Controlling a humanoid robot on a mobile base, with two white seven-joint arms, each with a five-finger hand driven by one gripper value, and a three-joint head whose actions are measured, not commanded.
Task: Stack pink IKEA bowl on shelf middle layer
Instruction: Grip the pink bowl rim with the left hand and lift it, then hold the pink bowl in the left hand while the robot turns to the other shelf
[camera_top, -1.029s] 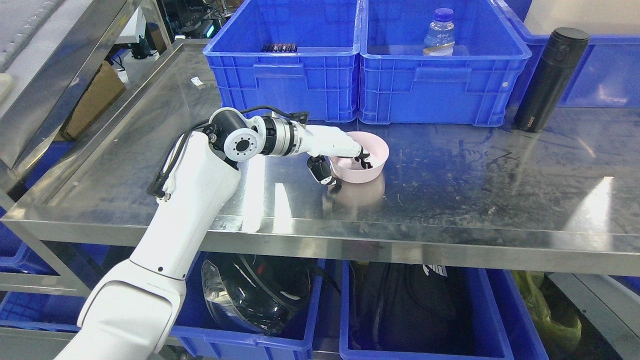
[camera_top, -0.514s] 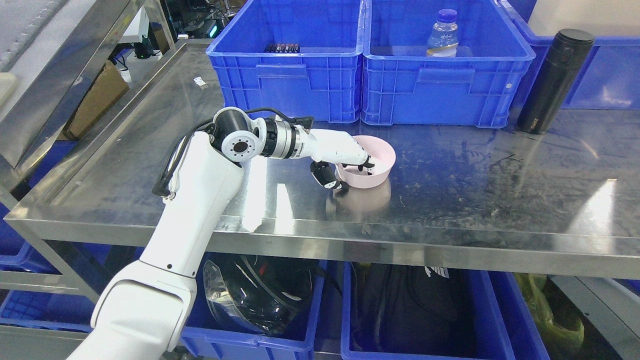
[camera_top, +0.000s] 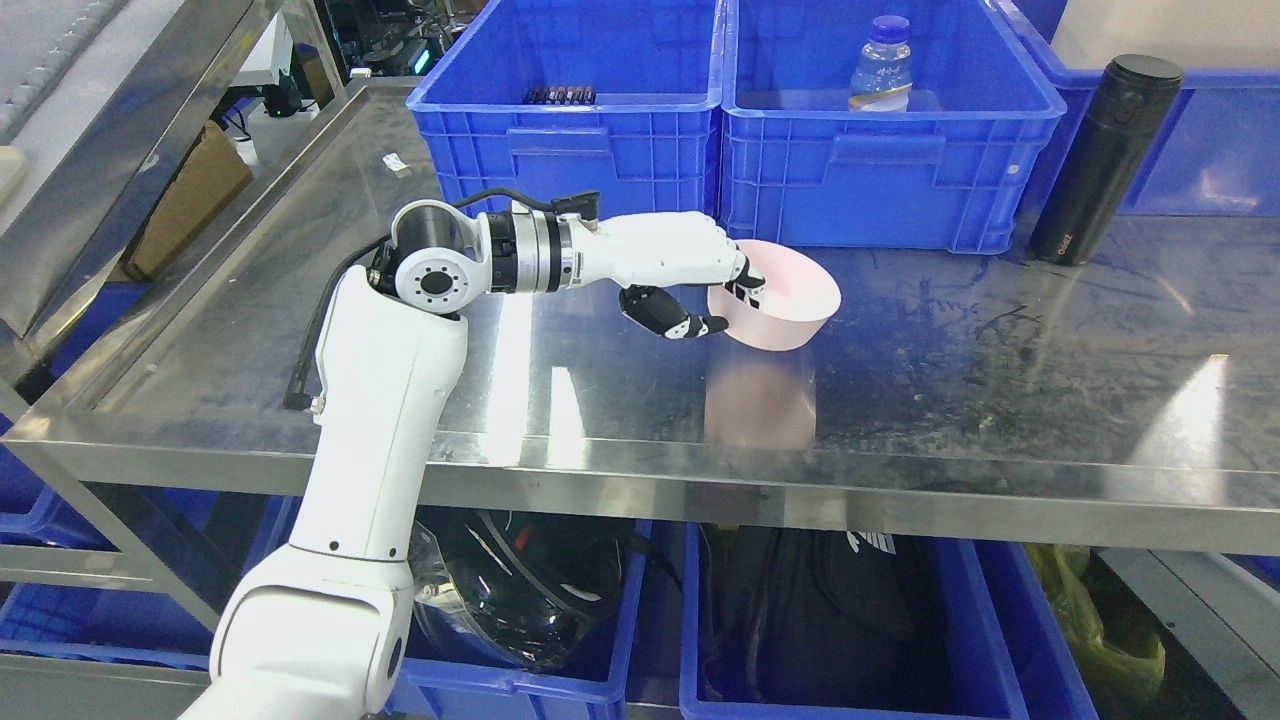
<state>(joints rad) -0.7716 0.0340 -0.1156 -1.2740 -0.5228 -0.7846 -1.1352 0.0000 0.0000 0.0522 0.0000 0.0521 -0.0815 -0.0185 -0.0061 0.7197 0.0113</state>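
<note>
A pink bowl (camera_top: 785, 300) hangs a little above the steel shelf surface (camera_top: 950, 370), tilted, with its reflection showing on the metal below it. My left hand (camera_top: 725, 300) is shut on the bowl's left rim: fingers reach over the rim into the bowl and the thumb presses the outer wall from below. The white left arm comes in from the lower left and stretches across the shelf. My right arm does not show.
Two blue crates (camera_top: 570, 120) (camera_top: 880, 140) stand at the back of the shelf; the right one holds a water bottle (camera_top: 881, 65). A black thermos (camera_top: 1105, 160) stands at the back right. Blue bins with dark items sit on the layer below.
The left hand has lifted the bowl off the shelf surface and carried it to the right and slightly back. The forearm has risen and straightened.
</note>
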